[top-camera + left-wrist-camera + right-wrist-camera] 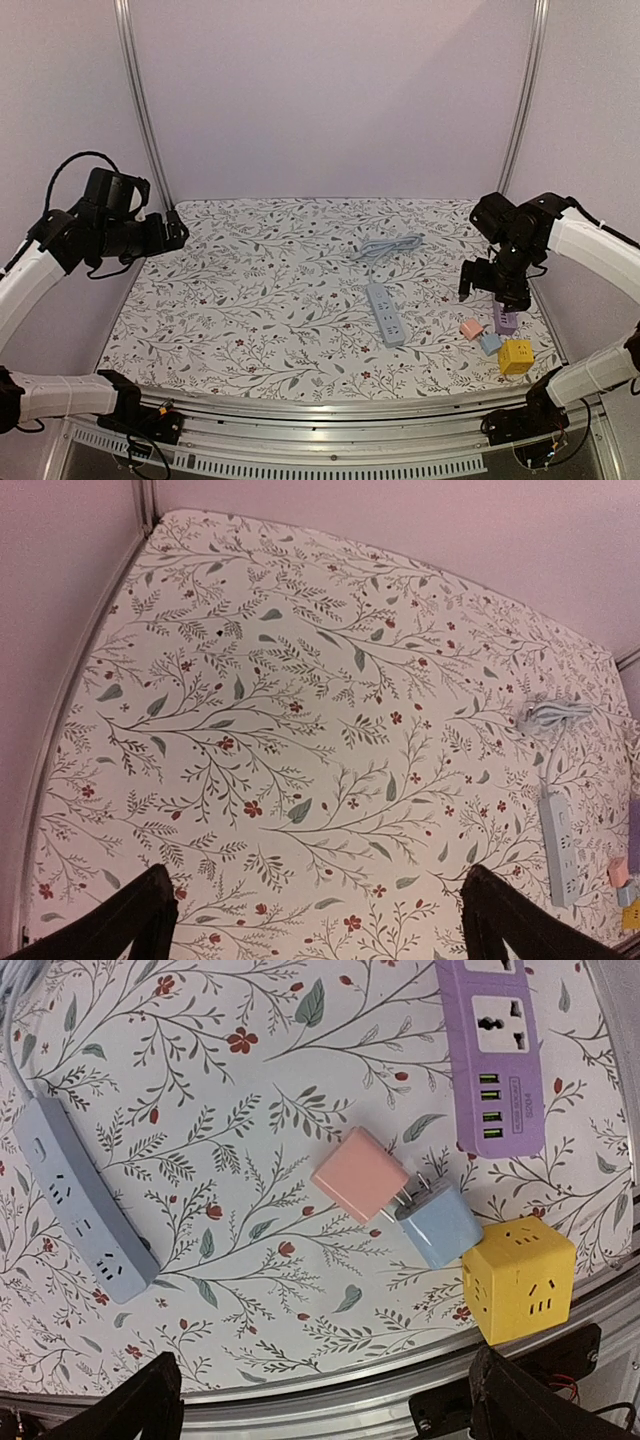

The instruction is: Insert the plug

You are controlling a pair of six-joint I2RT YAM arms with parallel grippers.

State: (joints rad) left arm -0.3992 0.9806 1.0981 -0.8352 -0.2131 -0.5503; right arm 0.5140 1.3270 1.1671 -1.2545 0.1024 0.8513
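Observation:
A pale blue power strip (385, 313) with a coiled cable (388, 244) lies mid-table; it also shows in the right wrist view (80, 1205) and the left wrist view (558, 844). A pink plug (360, 1174) and a blue plug (438, 1224) lie touching, prongs toward each other, also in the top view: pink plug (471, 328), blue plug (490, 343). My right gripper (325, 1400) is open and empty, raised above them. My left gripper (315, 920) is open and empty, high over the table's left side.
A purple power strip (497, 1055) with USB ports lies by the right edge. A yellow cube socket (520, 1278) sits near the front right corner. The metal front rail (330, 1405) runs along the table's near edge. Frame posts (140, 100) stand at the back corners.

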